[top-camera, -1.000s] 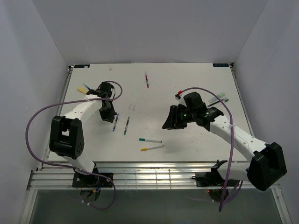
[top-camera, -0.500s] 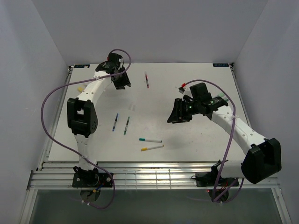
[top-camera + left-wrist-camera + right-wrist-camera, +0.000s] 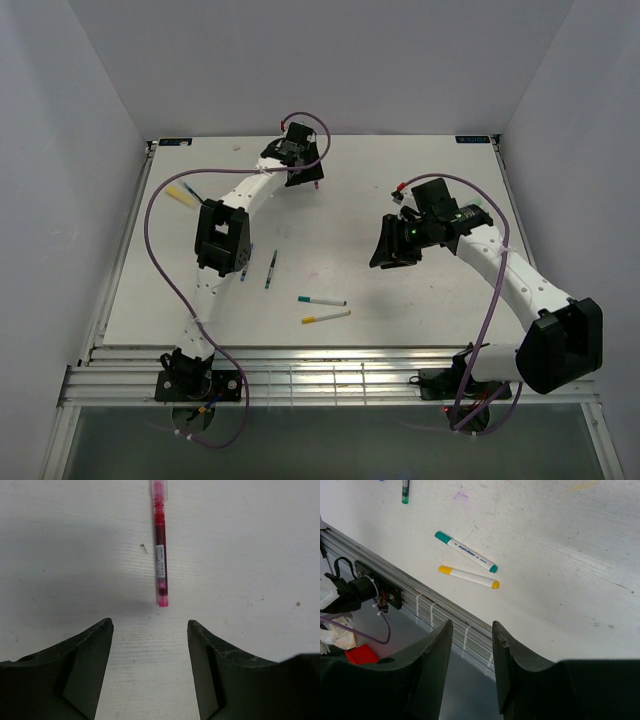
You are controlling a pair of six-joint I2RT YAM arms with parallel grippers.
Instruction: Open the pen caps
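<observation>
Bare tabletop (image 3: pixel 250 555) flanking red pen (image 3: pixel 160 555)

A slim red pen (image 3: pixel 160 545) lies flat on the counter (image 3: pixel 250 555). Near the front edge, a white green-ended pen (image 3: pixel 321 300) and a white yellow-ended pen (image 3: pixel 326 317) lie close together and almost parallel, not touching. A dark green-tipped pen (image 3: pixel 271 269) lies to their left, and a yellow highlighter (image 3: pixel 181 193) far left.

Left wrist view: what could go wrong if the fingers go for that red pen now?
The red pen lies flat just ahead of the left fingers, so they may catch only its near end and let it swing or slip. Being thin, it might roll away if one finger touches first. The right fingers are empty and far off, so uncapping must wait.
</observation>
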